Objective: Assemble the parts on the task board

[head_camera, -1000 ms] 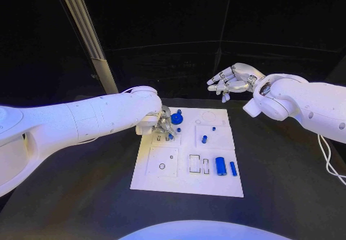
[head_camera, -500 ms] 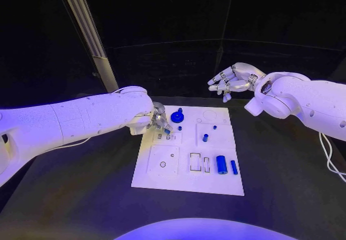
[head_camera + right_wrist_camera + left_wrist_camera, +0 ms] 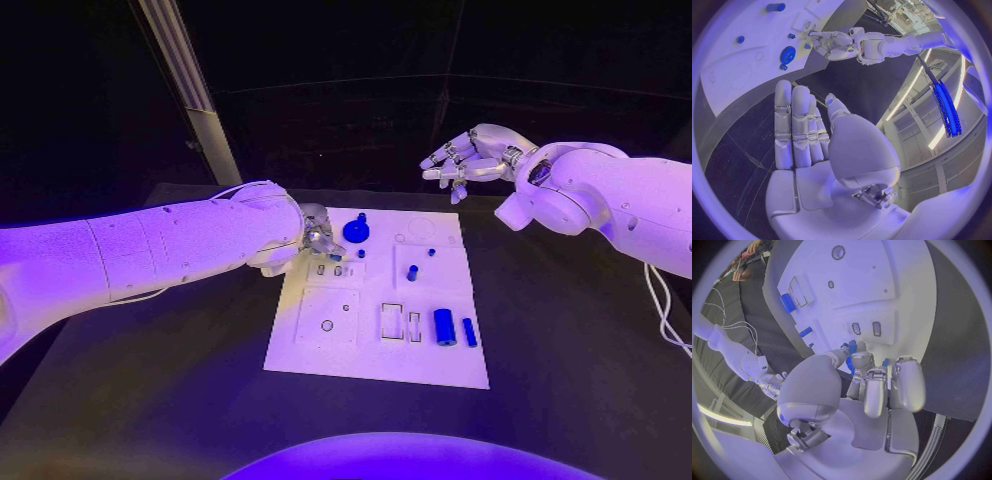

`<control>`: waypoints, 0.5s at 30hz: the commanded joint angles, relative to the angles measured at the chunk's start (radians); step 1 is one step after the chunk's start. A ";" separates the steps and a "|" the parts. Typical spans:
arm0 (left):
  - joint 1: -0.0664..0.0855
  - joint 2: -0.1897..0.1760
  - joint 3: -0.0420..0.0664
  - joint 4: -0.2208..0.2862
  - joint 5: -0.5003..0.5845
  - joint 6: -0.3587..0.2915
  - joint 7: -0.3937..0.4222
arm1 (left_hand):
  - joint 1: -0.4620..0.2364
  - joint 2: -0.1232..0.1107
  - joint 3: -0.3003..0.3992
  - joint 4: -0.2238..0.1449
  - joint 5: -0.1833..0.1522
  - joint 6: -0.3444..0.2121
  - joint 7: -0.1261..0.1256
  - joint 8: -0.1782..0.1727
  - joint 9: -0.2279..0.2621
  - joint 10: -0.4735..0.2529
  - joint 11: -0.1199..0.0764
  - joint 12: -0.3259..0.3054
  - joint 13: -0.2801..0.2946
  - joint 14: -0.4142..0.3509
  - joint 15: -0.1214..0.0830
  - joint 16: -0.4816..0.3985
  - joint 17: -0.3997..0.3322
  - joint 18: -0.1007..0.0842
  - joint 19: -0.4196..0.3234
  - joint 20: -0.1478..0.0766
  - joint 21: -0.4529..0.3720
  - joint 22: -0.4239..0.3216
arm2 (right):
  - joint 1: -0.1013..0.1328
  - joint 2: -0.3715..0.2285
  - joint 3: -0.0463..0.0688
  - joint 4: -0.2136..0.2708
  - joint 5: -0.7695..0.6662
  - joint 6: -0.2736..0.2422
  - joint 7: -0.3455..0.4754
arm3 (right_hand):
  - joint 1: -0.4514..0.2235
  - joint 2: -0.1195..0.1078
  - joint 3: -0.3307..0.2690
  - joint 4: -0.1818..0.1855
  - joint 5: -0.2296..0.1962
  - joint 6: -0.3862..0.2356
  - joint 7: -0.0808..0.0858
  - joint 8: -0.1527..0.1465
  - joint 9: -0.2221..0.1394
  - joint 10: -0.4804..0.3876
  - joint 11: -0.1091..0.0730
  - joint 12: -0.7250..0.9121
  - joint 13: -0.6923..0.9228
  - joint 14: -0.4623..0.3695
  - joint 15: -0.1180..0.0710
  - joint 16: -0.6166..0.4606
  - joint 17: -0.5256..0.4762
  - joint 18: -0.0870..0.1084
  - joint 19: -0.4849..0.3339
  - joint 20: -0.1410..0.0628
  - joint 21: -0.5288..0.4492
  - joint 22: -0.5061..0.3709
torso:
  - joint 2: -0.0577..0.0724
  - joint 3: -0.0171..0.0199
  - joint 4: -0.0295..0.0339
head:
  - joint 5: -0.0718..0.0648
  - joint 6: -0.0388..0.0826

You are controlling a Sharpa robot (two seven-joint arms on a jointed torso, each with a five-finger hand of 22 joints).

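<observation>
The white task board (image 3: 372,352) lies in the middle of the table. My left hand (image 3: 317,240) hovers over its far left corner and pinches a small blue part (image 3: 335,257) at its fingertips, just above two small slots (image 3: 329,270). The left wrist view shows that part (image 3: 851,346) between thumb and finger. On the board stand a blue round knob (image 3: 355,232), a tiny peg (image 3: 361,254) and a short peg (image 3: 413,272). A thick blue cylinder (image 3: 444,327) and a slim bar (image 3: 469,332) lie near the right edge. My right hand (image 3: 469,160) hangs raised beyond the far edge, holding nothing.
The board also has a round hole (image 3: 327,325) and two rectangular recesses (image 3: 391,322). A pale upright post (image 3: 188,90) stands behind the table at the far left. A cable (image 3: 663,310) trails along the right side. Black tabletop (image 3: 577,380) surrounds the board.
My left hand has drawn slightly back toward the board's far left corner with the small part in it. The right hand has hardly moved.
</observation>
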 commanded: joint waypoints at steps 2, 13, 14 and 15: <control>-0.012 -0.004 0.000 0.008 -0.055 -0.057 0.014 | -0.005 0.001 0.155 -0.147 -0.001 0.002 -0.004 0.005 0.001 0.006 0.003 0.004 0.001 0.106 -0.002 0.003 0.263 -0.013 0.009 0.001 0.005 0.001 | 0.002 0.000 0.000 -0.001 0.028 0.013 0.006 | -0.008 0.001 -0.003 0.006 -0.001 -0.008 0.002 0.004 -0.001 -0.004 0.005 -0.005 -0.001 0.003 0.006 -0.006 -0.002 0.005 0.005 -0.001 -0.004 -0.002 | 0.000 0.0007 -0.0020 | 0.002 0.000; -0.033 -0.006 0.000 0.015 -0.075 -0.039 0.007 | -0.007 -0.002 0.161 -0.149 -0.001 0.002 -0.005 0.005 0.003 0.008 0.002 0.005 0.002 0.106 -0.002 0.003 0.263 -0.014 0.012 0.001 0.009 0.007 | 0.002 0.002 0.000 -0.002 0.030 0.005 0.010 | -0.008 0.001 -0.003 0.007 0.000 -0.010 0.002 0.004 -0.001 -0.007 0.005 -0.006 -0.001 0.000 0.006 -0.013 -0.006 0.005 0.005 0.000 -0.007 -0.004 | -0.001 0.0015 -0.0042 | -0.001 -0.003; -0.034 -0.007 0.000 0.015 -0.075 -0.034 0.006 | -0.007 -0.002 0.161 -0.149 -0.001 0.002 -0.005 0.005 0.003 0.008 0.002 0.005 0.002 0.106 -0.002 0.003 0.263 -0.014 0.012 0.001 0.009 0.007 | 0.002 0.002 0.000 -0.002 0.030 0.005 0.009 | -0.008 0.001 -0.003 0.007 0.000 -0.010 0.002 0.004 -0.001 -0.007 0.005 -0.006 -0.001 0.000 0.006 -0.013 -0.006 0.005 0.005 0.000 -0.007 -0.004 | -0.001 0.0015 -0.0044 | -0.001 -0.003; -0.034 -0.007 0.000 0.016 -0.076 -0.027 0.004 | -0.007 -0.002 0.162 -0.149 -0.001 0.002 -0.005 0.005 0.003 0.009 0.002 0.006 0.003 0.106 -0.002 0.003 0.263 -0.014 0.013 0.000 0.010 0.010 | 0.002 0.002 0.000 -0.002 0.030 0.005 0.009 | -0.008 0.001 -0.003 0.007 0.000 -0.010 0.002 0.004 -0.001 -0.007 0.005 -0.006 -0.001 0.000 0.006 -0.013 -0.006 0.005 0.005 0.000 -0.007 -0.004 | 0.000 0.0014 -0.0043 | -0.001 -0.003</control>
